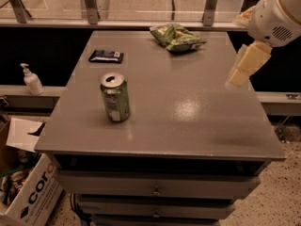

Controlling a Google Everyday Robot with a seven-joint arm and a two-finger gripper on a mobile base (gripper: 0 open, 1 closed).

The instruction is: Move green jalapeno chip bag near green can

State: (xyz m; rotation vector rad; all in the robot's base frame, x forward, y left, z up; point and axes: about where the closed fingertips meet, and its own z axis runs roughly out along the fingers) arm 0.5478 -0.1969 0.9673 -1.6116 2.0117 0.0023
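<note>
Since the green jalapeno chip bag [176,36] lies untouched at the far edge of the bench [197,126], well apart from the green can [115,98], I judge the task to be at its very start. Nothing of the move itself is done. The can stands upright on the near left part of the bench, its pull-tab opening facing up. A small dark blue packet [106,56] lies flat between it and the far left corner.

My gripper [236,77] hangs over the right edge of the bench, angled down and to the left, nearer to me than the bag and off to its right. It holds nothing that I can see. Whether it is open or closed I cannot tell from this view.

What is left, as I read it, is everything: bring the gripper over to the bag, take hold of the crinkled foil, carry it across the bare middle of the bench, and set it down just beside the can without knocking the can over. The packet is the one thing I would steer around.
</note>
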